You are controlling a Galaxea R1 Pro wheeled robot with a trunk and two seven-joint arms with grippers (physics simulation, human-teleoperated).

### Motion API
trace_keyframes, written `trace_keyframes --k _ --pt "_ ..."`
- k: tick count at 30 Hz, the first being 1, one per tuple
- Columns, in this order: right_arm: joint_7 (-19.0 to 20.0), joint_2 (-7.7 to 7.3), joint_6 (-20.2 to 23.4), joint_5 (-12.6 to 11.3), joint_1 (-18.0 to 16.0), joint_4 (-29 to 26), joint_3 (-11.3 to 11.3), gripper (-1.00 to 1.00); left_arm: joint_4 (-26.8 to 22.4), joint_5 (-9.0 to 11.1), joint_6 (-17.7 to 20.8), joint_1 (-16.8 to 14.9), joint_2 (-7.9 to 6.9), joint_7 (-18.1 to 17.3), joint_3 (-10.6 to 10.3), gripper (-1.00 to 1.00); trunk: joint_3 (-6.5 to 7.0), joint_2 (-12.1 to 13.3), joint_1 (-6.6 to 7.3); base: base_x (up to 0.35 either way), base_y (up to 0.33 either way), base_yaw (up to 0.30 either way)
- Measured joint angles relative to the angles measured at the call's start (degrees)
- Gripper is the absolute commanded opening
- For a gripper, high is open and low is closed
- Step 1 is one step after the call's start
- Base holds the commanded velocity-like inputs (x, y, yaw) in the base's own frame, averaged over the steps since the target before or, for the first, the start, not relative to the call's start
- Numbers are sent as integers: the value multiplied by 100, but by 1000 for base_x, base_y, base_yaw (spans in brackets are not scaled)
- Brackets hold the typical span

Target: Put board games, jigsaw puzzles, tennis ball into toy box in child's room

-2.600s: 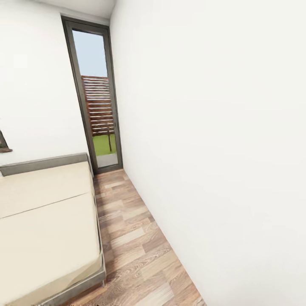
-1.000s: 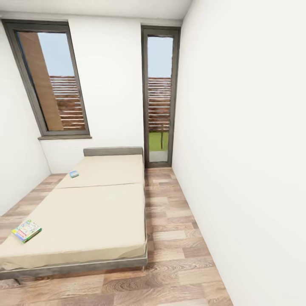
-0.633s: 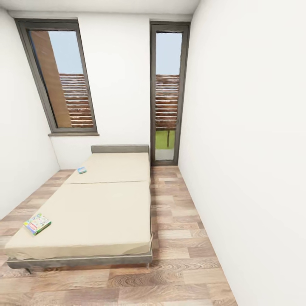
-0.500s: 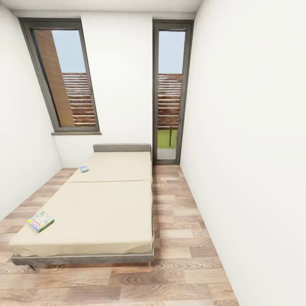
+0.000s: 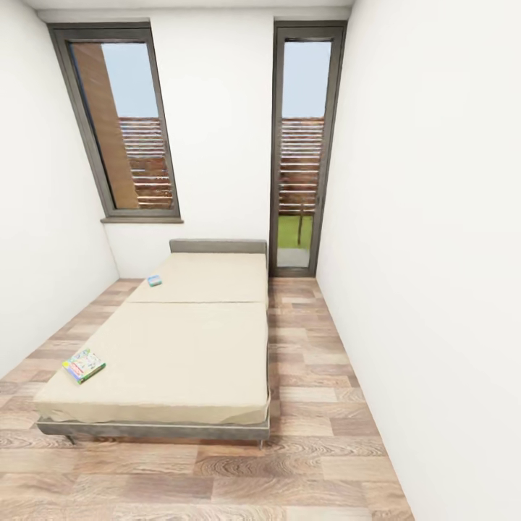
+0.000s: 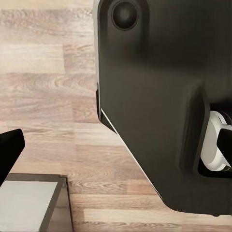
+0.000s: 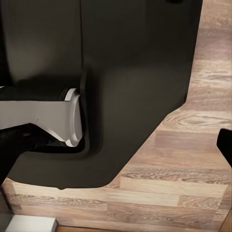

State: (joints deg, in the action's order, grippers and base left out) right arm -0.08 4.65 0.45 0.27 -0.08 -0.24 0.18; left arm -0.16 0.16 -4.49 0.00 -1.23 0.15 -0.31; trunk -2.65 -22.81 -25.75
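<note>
Board games, head view: two lie on the bed (image 5: 181,340), the landmark for every place below.
Larger board game (image 5: 83,365): flat rectangular box at the bed's near left corner, just inside the mattress edge; white and green printed top with a red strip along one side.
Its heading: flat on the mattress, long axis skewed to the bed's length, running from the near left corner toward the bed's middle.
Small blue board game (image 5: 154,280): flat on the far half of the bed, by the left edge, short of the grey headboard (image 5: 218,246); too small to read its print, and its long axis lies roughly across the bed.
Bed itself: beige mattress with a seam across its middle, grey frame, long axis running away from the camera toward the far wall.
Room around the bed: wood-plank floor (image 5: 318,376) on both sides; a wide dark-framed window (image 5: 123,123) above and left of the headboard; a tall narrow window (image 5: 304,152) right of the headboard.
Left wrist view: dark robot body (image 6: 154,106) over plank floor, with a grey-framed pale corner low in the picture that I cannot identify.
Left tool: two dark tips, one at each side edge of the picture; spread apart.
Right wrist view: dark robot body (image 7: 111,82) with a pale grey part, over plank floor.
Right tool: two dark tips, one at each side edge; spread apart.
</note>
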Motion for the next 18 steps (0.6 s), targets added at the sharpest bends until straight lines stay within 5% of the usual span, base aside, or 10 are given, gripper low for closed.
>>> trace_keyframes --k 18 --pt "3 -9 17 -67 0 0 -51 100 -8 0 10 -1 6 -7 1 100 -72 0 0 0 0 2"
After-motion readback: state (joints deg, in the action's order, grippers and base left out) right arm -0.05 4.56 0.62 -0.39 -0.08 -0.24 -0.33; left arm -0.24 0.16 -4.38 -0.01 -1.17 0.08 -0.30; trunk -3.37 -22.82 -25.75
